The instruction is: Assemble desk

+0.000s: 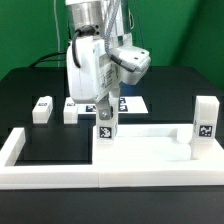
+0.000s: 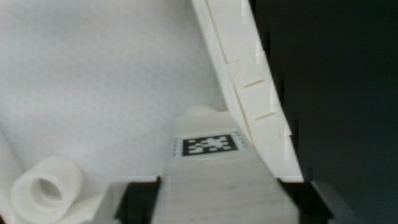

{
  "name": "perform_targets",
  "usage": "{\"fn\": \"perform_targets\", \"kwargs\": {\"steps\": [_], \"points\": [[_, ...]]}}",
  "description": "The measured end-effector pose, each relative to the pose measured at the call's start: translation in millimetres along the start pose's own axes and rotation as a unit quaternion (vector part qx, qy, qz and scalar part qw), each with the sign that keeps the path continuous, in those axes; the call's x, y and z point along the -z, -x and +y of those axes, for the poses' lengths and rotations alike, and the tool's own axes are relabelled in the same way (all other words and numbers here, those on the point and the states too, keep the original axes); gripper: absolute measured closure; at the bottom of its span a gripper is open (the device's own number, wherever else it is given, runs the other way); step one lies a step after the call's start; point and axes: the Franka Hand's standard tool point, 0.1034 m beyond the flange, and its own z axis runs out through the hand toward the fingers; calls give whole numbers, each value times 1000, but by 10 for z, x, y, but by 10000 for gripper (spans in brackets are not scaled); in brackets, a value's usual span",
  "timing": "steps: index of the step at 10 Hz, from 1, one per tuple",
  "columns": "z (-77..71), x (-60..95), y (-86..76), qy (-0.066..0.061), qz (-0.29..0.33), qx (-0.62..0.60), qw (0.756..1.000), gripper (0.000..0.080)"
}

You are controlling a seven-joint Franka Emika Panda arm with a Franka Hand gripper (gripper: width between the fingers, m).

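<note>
My gripper [image 1: 107, 108] points straight down and is shut on a short white square leg [image 1: 106, 125] with a tag on its side. The leg stands upright at the left end of the white tabletop [image 1: 150, 135], which lies flat against the border wall. In the wrist view the leg [image 2: 217, 185] sits between my two dark fingers [image 2: 146, 200], its tag facing the camera. Below it lie the tabletop's inner face [image 2: 89, 90], its raised rim [image 2: 240, 70] and a round socket [image 2: 45, 192] beside the leg. Another leg [image 1: 205, 120] stands upright at the tabletop's right end.
Two more white legs [image 1: 42, 108] [image 1: 70, 110] lie on the black table at the exterior view's left. The marker board [image 1: 133, 102] lies behind the arm. The low white U-shaped border wall [image 1: 60, 172] runs along the front and both sides.
</note>
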Motion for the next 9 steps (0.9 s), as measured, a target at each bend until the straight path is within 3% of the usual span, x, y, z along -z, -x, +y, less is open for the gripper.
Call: {"fn": "perform_targets", "kwargs": {"steps": [1, 2, 3, 4, 6, 7, 9], "points": [[1, 0, -1, 0, 0, 5, 1000, 499], [0, -5, 0, -1, 0, 5, 1000, 424], [1, -7, 1, 0, 0, 5, 1000, 244], [2, -7, 5, 0, 0, 6, 1000, 180], [27, 213, 171, -9, -14, 23, 1000, 156], [110, 311, 258, -7, -21, 30, 999, 156], [105, 224, 205, -4, -15, 29, 999, 151]]}}
